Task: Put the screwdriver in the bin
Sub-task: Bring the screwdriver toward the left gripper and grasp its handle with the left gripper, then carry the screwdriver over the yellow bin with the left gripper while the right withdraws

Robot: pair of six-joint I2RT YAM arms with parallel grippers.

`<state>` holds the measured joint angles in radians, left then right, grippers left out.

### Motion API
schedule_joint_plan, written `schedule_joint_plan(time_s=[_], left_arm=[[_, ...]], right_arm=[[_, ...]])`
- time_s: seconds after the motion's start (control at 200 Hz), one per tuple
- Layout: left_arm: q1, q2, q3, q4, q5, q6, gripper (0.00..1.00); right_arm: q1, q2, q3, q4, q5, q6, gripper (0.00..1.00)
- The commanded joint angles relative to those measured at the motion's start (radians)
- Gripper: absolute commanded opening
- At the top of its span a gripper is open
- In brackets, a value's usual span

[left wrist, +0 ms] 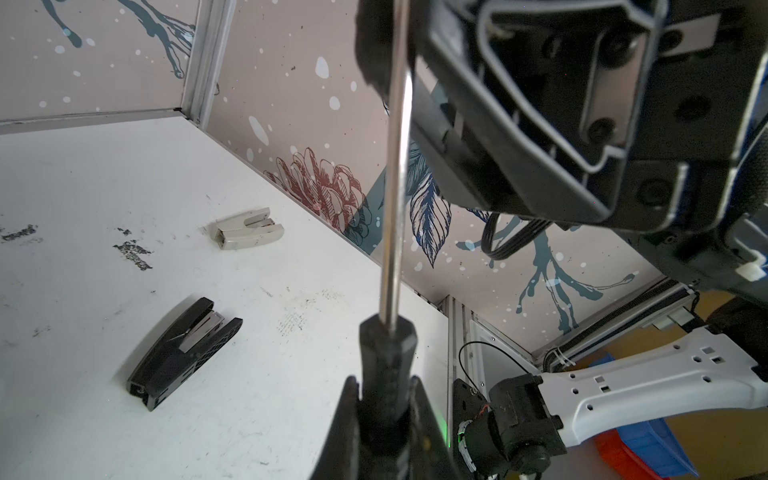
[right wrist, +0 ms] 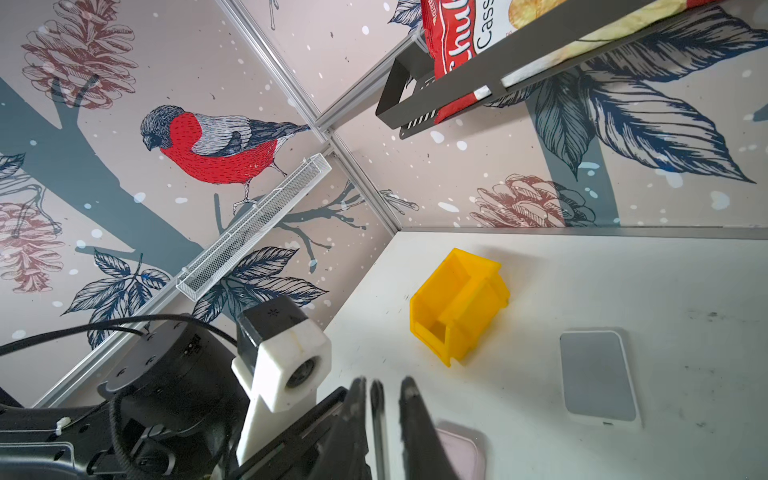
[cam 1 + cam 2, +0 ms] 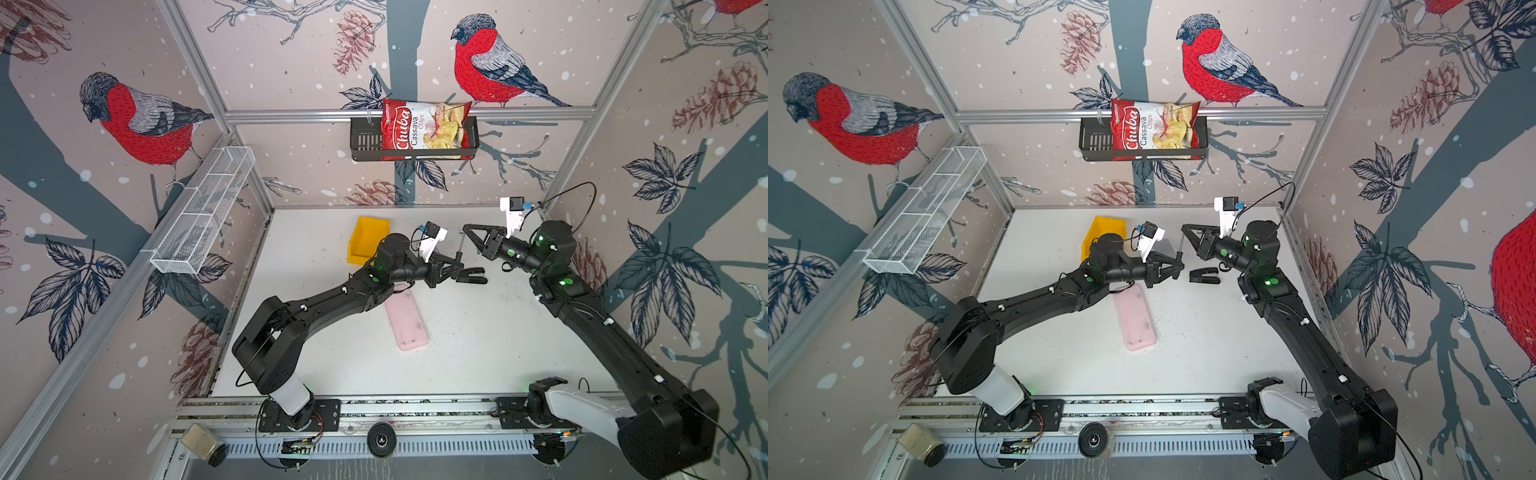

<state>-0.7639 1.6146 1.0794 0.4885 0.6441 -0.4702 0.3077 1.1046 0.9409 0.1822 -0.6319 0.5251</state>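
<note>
The screwdriver [image 3: 459, 247] [image 3: 1180, 246] stands nearly upright above the table's middle, between both grippers. My left gripper [image 1: 384, 380] is shut on its black handle [image 1: 386, 361], and it shows in both top views [image 3: 459, 263] [image 3: 1181, 266]. The thin shaft [image 1: 395, 208] runs up between the jaws of my right gripper [image 2: 384, 382] [image 3: 465, 227] [image 3: 1183, 227]. Those jaws stand slightly apart, with a gap beside the shaft [image 2: 377, 401]. The yellow bin [image 3: 365, 239] [image 3: 1100, 230] [image 2: 457, 303] lies on the table behind my left arm.
A pink phone case [image 3: 406, 320] lies near the middle, a black stapler [image 1: 183, 353] [image 3: 1204, 275] under the grippers. A pale stapler [image 1: 249, 228] and a grey flat device [image 2: 598, 376] lie further back. A black wall basket [image 3: 365, 141] holds a chips bag; a white mesh shelf [image 3: 203, 212] hangs left.
</note>
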Motion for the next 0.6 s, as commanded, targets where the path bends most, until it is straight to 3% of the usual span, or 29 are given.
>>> schedule_joint_plan(time_s=[0.0, 0.05, 0.095, 0.215, 0.42, 0.595], left_arm=[[0.006, -0.022, -0.017, 0.050, -0.033, 0.034, 0.04], [0.012, -0.029, -0.020, 0.044, -0.034, 0.037, 0.03], [0.017, -0.041, -0.027, 0.041, -0.037, 0.037, 0.02], [0.041, -0.081, -0.056, 0.025, -0.071, 0.033, 0.00], [0.143, -0.132, -0.112, -0.061, -0.110, 0.003, 0.00], [0.237, -0.153, -0.107, -0.207, -0.169, 0.065, 0.00]], right_arm=[[0.002, -0.012, -0.007, 0.035, 0.007, -0.012, 0.51], [0.011, -0.018, -0.011, 0.041, 0.011, -0.030, 0.70], [0.018, -0.025, -0.011, 0.037, 0.013, -0.041, 0.81], [0.041, -0.043, -0.011, 0.016, 0.042, -0.088, 0.96], [0.140, -0.061, -0.030, -0.007, 0.149, -0.257, 0.99], [0.264, -0.038, -0.022, -0.050, 0.263, -0.408, 0.99]])
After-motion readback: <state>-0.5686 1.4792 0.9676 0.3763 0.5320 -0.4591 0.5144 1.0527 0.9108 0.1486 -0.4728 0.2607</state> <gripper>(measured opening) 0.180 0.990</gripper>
